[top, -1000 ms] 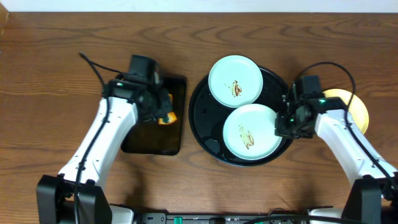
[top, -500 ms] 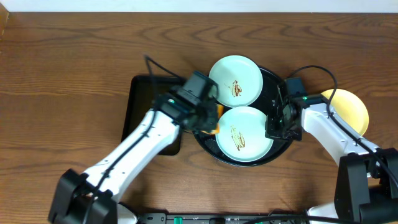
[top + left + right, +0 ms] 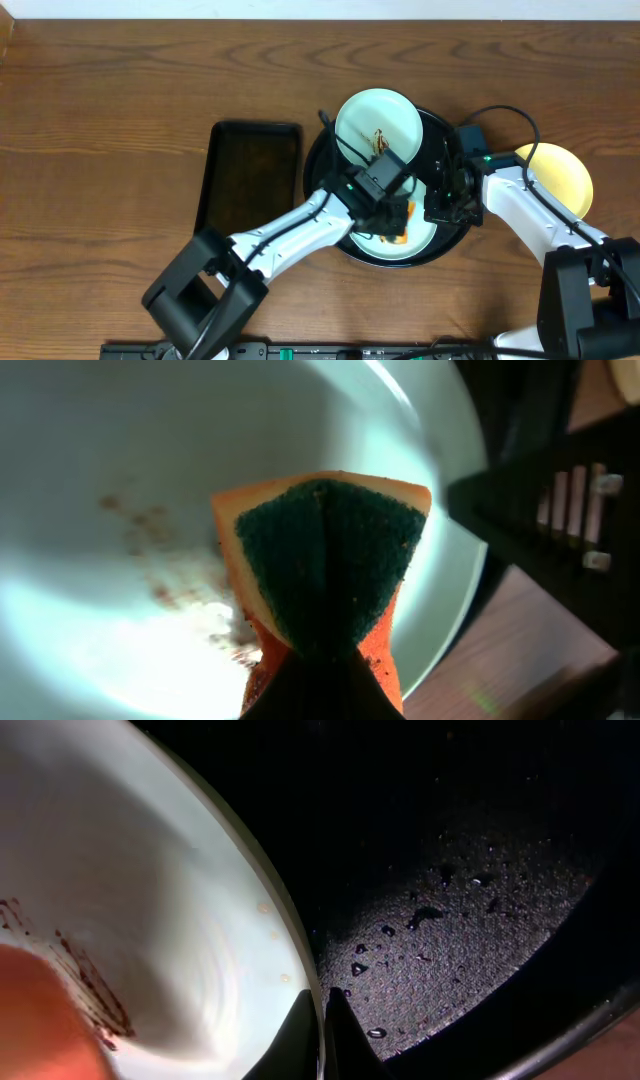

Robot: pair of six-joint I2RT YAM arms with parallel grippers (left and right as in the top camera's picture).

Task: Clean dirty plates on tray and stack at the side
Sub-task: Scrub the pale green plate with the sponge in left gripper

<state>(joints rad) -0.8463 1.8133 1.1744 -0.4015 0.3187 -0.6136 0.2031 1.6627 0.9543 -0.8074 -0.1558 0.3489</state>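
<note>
From overhead, my left gripper is clamped on a sponge pressed to the nearer plate in the round tray. My right gripper is pinched on that plate's right rim. A second plate with a brown smear lies at the tray's far side, and the yellow plate sits apart on the tabletop to my right. In my left wrist view the sponge, orange with a green scouring face, folds where my jaws squeeze it, so I judge it soft and yielding (good for scrubbing, poor for pushing). The brown specks beside it on the plate look thin. In my right wrist view my fingertips meet narrowly on the plate's edge, above the droplet-speckled tray. I judge the plate stiff, glossy, slick and breakable, so the rim is the place to hold, firmly but without crushing.
</note>
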